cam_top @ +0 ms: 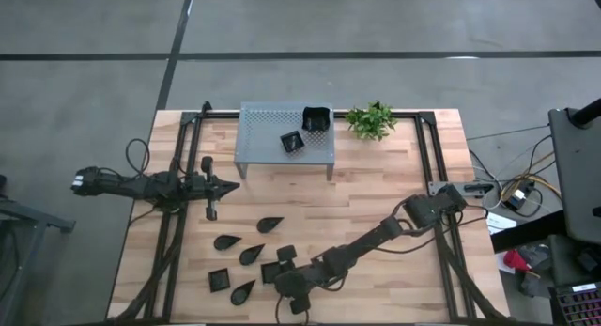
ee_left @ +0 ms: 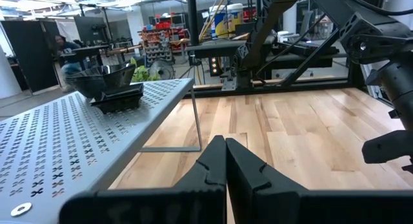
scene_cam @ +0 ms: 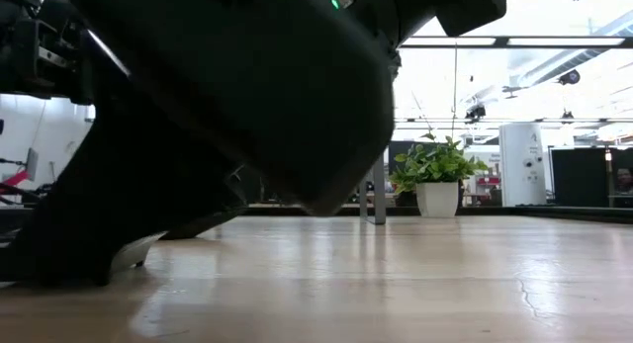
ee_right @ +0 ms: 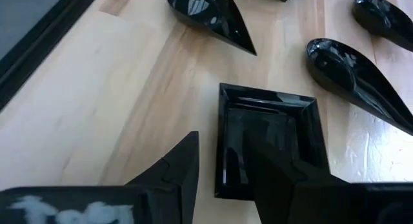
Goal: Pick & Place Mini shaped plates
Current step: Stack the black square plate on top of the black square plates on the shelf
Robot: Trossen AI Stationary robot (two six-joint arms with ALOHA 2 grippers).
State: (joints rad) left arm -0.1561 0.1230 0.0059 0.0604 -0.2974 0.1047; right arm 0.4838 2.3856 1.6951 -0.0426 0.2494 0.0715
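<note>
The small square plate (ee_right: 268,143) lies flat on the wooden table (cam_top: 376,213) near its front edge, among the other mini shaped plates. The right gripper (ee_right: 226,179) is low over it with its fingers apart: one finger (ee_right: 177,169) sits outside the plate's rim on bare wood, the other (ee_right: 284,179) is over the plate's inside, so the near rim lies between them. Whether either finger touches the rim cannot be told.

Leaf-shaped plates (ee_right: 213,14) lie just beyond the square one, apart from it. In the high view more black plates (cam_top: 246,254) are scattered left of the right gripper. Two plates (cam_top: 305,129) rest on the grey perforated shelf (cam_top: 263,143) at the table's back, beside a small green plant (cam_top: 371,119).

The left gripper (cam_top: 230,186) hangs closed and empty at the table's left, near the shelf.
</note>
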